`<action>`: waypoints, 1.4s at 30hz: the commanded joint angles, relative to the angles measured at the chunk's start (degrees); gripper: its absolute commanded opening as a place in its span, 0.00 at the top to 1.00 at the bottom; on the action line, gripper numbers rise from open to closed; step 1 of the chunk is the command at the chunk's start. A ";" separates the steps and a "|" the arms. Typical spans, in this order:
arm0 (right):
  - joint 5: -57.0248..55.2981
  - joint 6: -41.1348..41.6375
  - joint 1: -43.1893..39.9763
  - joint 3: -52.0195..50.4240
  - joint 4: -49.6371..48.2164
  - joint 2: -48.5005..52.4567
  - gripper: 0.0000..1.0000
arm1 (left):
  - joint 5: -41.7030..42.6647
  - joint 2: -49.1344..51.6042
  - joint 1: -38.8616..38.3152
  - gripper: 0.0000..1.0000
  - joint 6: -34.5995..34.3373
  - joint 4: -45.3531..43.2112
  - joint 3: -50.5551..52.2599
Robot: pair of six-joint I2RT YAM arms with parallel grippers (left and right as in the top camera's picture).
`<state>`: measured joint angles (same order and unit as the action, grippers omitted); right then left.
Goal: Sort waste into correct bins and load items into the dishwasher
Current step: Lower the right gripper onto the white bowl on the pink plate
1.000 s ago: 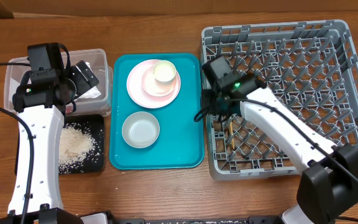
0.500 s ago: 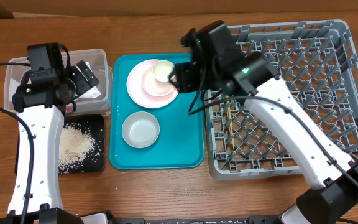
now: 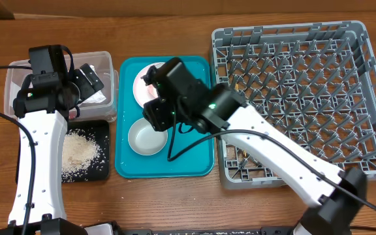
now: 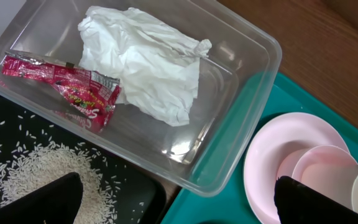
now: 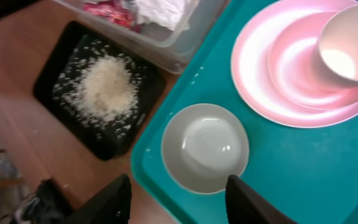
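The clear tub [image 3: 18, 72] holds the crumpled white napkin [image 4: 145, 59] and the red sauce packet [image 4: 67, 87]. The black tray [image 3: 103, 127] holds the loose rice [image 3: 80, 153]. My left gripper [image 4: 179, 205] is open and empty above the tub's near corner. Pink plates [image 5: 278, 68] with the cream cup [image 5: 347, 40] and the grey bowl [image 5: 205, 148] sit on the teal tray [image 3: 198, 156]. My right gripper [image 5: 182, 199] is open and empty, hovering high above the bowl [image 3: 145, 138]. The grey rack [image 3: 305, 91] is at the right. I cannot see the chopsticks.
The right arm reaches from the front right across the rack's left edge and covers part of the plates in the overhead view. The teal tray lies between the bins and the rack. Bare wooden table runs along the front.
My right arm has swung left from the rack's left side, across the plates, to above the grey bowl. The left arm has not moved.
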<state>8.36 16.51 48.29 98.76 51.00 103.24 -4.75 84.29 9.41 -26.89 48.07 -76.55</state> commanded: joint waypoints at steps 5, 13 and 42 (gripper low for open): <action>-4.90 -0.28 -0.13 -0.76 0.42 2.32 0.44 | -0.13 -0.17 -0.04 0.00 -0.55 -0.07 -1.22; -3.54 -3.26 -3.63 0.70 -4.35 2.32 0.52 | -0.11 -0.17 -0.04 0.00 -0.55 -0.07 -1.22; -0.35 -12.55 -12.31 4.44 -26.67 18.34 0.52 | -0.13 -0.17 0.00 0.00 -0.55 -0.07 -1.22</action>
<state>11.14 6.96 34.98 102.26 25.15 119.35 -4.75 84.29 9.41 -26.89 48.10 -76.55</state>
